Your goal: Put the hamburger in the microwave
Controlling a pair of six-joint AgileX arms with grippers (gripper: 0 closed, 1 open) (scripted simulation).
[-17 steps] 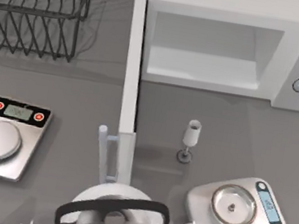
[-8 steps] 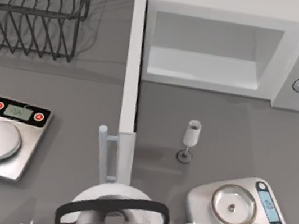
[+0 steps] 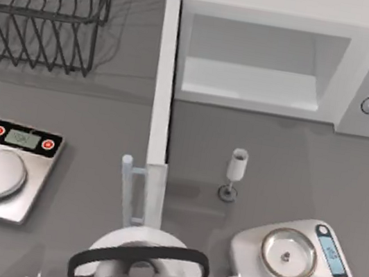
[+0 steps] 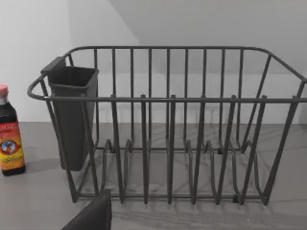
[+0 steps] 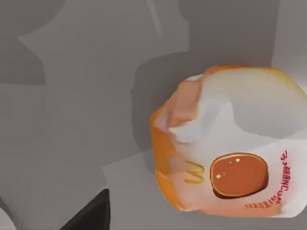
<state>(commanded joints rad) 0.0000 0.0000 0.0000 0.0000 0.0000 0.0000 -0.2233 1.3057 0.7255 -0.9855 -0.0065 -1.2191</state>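
Since the microwave (image 3: 274, 61) stands open for loading, my right pincer hangs close above the hamburger (image 5: 230, 153) on the tabletop; I cannot tell its grip. Left arm parked left.

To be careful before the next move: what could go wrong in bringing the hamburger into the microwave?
1. The wine glass stands upright before the open microwave; an arm heading for the cavity might tip it.
2. The open door juts forward at the cavity's left; a sweep from that side could hit it.
3. The hamburger is close to the right wrist camera; whether it is gripped is unclear, so it may slip.
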